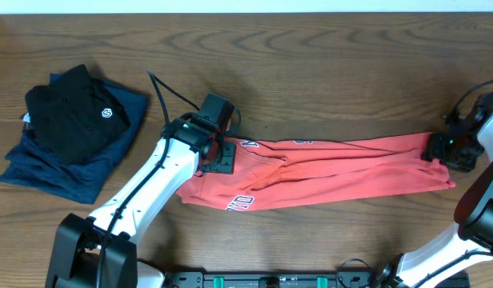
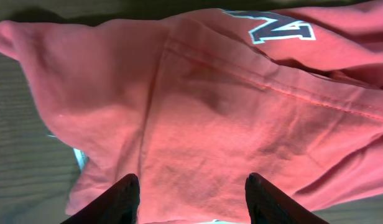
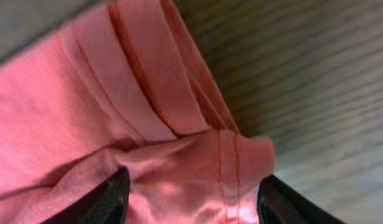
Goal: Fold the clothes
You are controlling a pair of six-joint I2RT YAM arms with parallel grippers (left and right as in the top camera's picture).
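red T-shirt (image 1: pixel 326 170) lying as a long strip across the middle of the table (image 1: pixel 310 64), left gripper (image 1: pixel 217 157) over its 9 o'clock end, fingers apart, right gripper (image 1: pixel 446 150) at its 3 o'clock end, fingers apart around bunched hem, black garment (image 1: pixel 74 108) on navy garment (image 1: pixel 62 172) at 10 o'clock, well apart

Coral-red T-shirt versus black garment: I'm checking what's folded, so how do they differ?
The coral-red T-shirt lies stretched in a long band across the table; the black garment sits bunched at the left atop a navy garment. The T-shirt carries printed lettering; the black garment only a small white logo. Both are soft clothing.
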